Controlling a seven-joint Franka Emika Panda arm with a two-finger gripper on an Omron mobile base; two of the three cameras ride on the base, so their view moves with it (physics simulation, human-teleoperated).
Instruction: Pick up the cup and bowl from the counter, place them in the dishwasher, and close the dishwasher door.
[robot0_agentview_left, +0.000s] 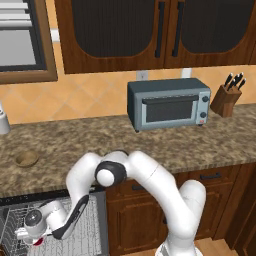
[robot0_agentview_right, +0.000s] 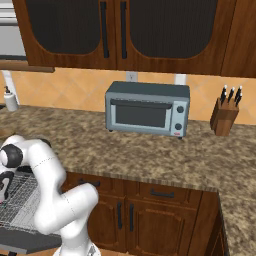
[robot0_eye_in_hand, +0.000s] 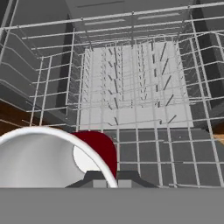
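White arm rising from its base, elbow bent high, forearm folded down and to the left. The gripper hangs low, pointing downward, its jaws closed on the rim of the red cup.

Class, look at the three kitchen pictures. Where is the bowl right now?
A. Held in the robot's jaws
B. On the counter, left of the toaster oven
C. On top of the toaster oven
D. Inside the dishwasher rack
B: the bowl sits on the counter, well left of the toaster oven, while the gripper, down over the dishwasher rack, has its jaws shut on the cup.
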